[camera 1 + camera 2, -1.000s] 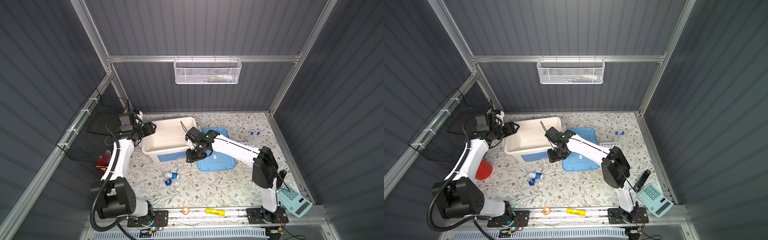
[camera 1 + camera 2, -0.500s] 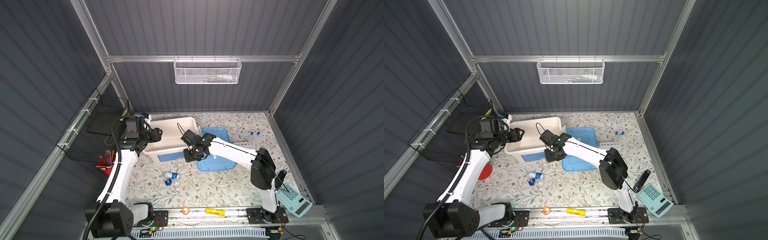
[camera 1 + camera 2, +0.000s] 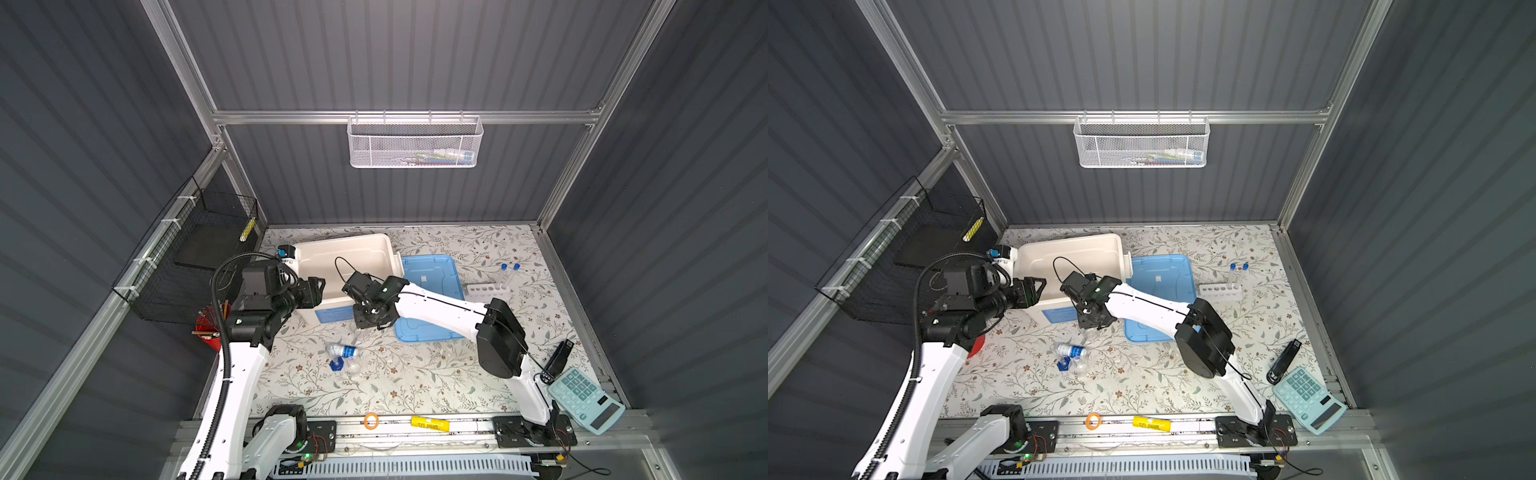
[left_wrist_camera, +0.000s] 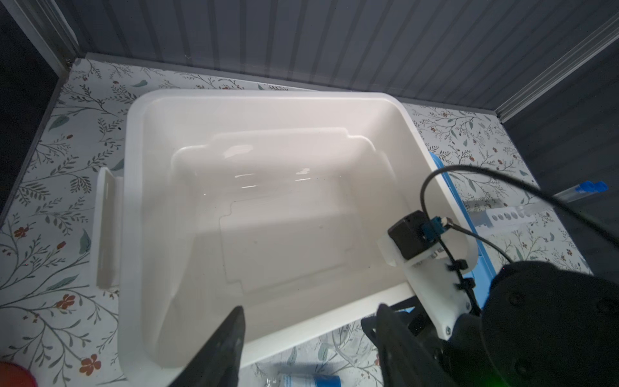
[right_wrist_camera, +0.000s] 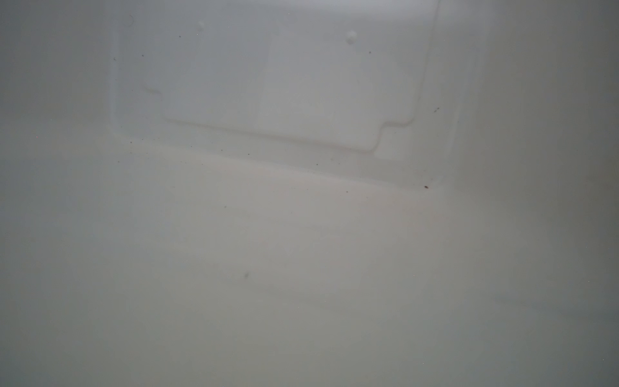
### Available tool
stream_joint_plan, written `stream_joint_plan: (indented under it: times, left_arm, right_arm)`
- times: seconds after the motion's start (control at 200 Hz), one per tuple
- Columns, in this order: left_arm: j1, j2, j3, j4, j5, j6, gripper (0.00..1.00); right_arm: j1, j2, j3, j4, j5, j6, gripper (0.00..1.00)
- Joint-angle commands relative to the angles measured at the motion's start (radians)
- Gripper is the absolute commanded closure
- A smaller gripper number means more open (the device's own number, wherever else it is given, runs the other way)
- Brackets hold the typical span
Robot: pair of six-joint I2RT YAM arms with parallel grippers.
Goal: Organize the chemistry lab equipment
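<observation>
Left fingers [image 4: 221, 348] swung to white bin [image 3: 328, 262], floral tabletop [image 3: 415, 374], grey ribbed walls [image 3: 415, 62]

White tub [image 3: 345, 243] lay open inside left of centre, right arm [image 3: 436, 305] slanted across mid-frame over the blue lid [image 3: 432, 270], small clear vessels [image 3: 353, 368] and bottle [image 3: 345, 351] cluttered the lower centre, surface [image 3: 415, 386] beyond them ran bare toward lower right.

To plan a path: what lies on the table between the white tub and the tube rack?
The blue lid, in both top views; the right arm reaches over it.
</observation>
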Motion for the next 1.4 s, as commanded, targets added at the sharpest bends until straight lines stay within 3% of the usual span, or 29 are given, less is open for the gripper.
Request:
stream_joint_plan:
  times: [0.0,0.6,1.181,1.396]
  left_arm:
    - [-0.010,-0.031,-0.018,-0.030,-0.006,-0.004,0.38]
    - [-0.017,-0.052,-0.039,-0.016,-0.059,0.000,0.38]
    - [-0.017,-0.064,-0.049,-0.001,-0.063,0.000,0.38]
    - [-0.018,-0.069,-0.058,0.000,-0.063,-0.001,0.38]
  right_arm:
    - [0.009,0.009,0.017,-0.039,0.052,0.030,0.66]
    - [0.017,0.035,-0.001,-0.038,0.035,0.005,0.73]
    - [0.065,-0.111,-0.126,0.001,0.128,-0.042,0.73]
    - [0.065,-0.201,-0.188,0.054,0.139,-0.140,0.73]
